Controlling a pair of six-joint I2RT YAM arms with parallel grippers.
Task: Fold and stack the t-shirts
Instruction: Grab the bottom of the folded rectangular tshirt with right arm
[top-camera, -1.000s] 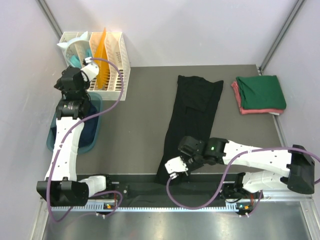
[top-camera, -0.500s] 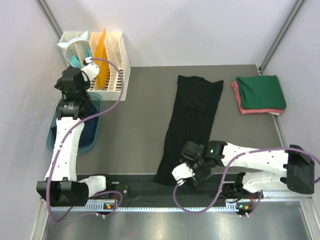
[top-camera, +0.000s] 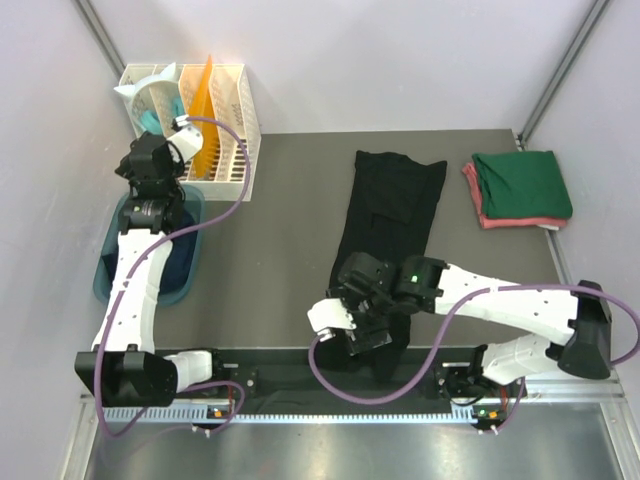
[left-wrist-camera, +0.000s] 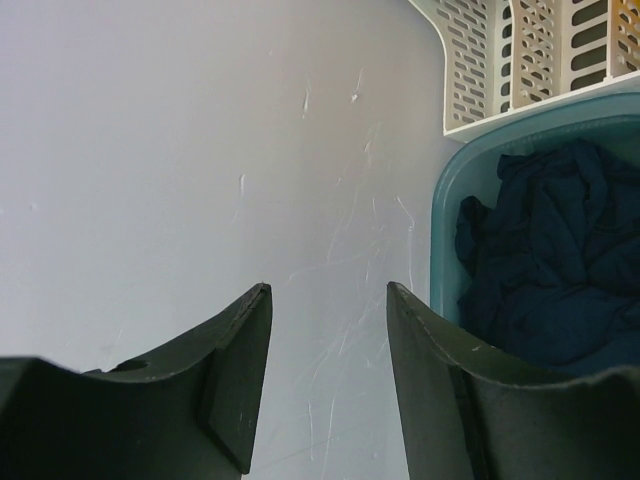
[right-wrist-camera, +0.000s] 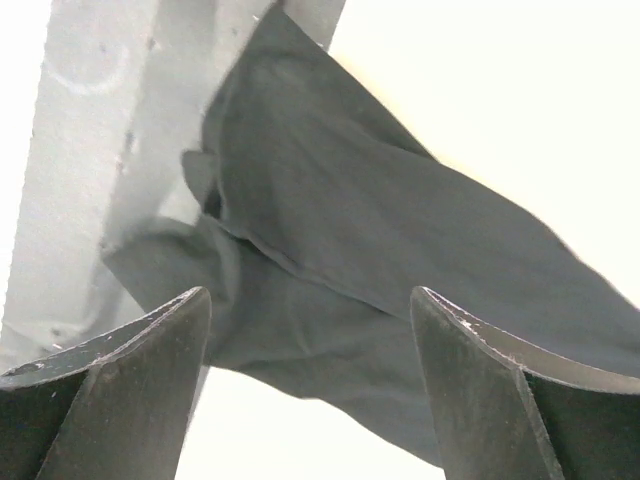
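While the right gripper (right-wrist-camera: 308, 300) hangs released over the near hem of the black t-shirt (top-camera: 395, 200), the shirt lies lengthwise on the desk (top-camera: 280, 250); the left gripper (left-wrist-camera: 328, 300) is parted and empty. The bunched hem at the desk edge risks a single-layer pinch or slipping off.

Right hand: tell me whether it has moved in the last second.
Yes. The right hand has shifted left, away from the folded dark green t-shirt at far right, jaws open over the long black t-shirt.

Even soft light; right wrist view overexposed around black t-shirt (right-wrist-camera: 350, 250)
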